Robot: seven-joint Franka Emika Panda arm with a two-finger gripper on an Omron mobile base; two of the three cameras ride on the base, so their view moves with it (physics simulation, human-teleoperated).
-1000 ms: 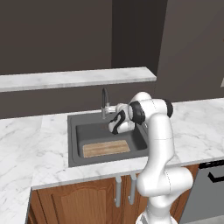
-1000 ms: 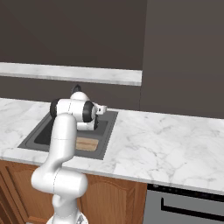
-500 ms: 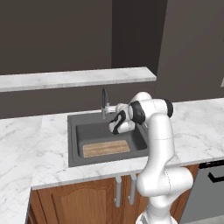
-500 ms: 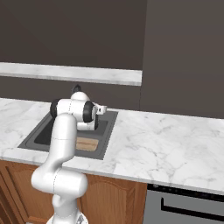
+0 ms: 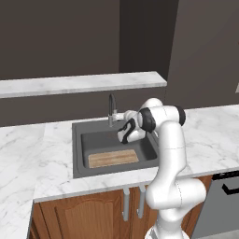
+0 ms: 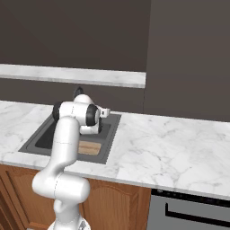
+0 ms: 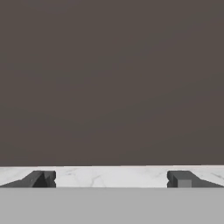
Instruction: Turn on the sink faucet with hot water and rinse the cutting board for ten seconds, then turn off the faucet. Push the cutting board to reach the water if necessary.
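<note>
In the left base view, the wooden cabinet front (image 5: 93,212) fills the bottom left of the frame, under the white marble counter (image 5: 28,154). Set into that counter at centre frame is the sink (image 5: 79,154), a dark grey basin with a wide flat rim. In the basin lies the cutting board (image 5: 113,158), flat on the floor toward the near wall, slightly left of the arm; in the right base view a corner of the cutting board (image 6: 89,147) peeks out beside the arm, left of centre. No stream falls from the spout.

Above the board's right end, over the basin, hangs the gripper (image 5: 122,134), its jaws spread wide and holding nothing; in the hand view the two fingertips (image 7: 43,178) stand far apart at the bottom edge, facing a marble strip and a dark wall.

Just behind, on the rear rim, the sink faucet (image 5: 112,108) rises, near the gripper. A marble shelf (image 5: 70,84) crosses the upper middle.
</note>
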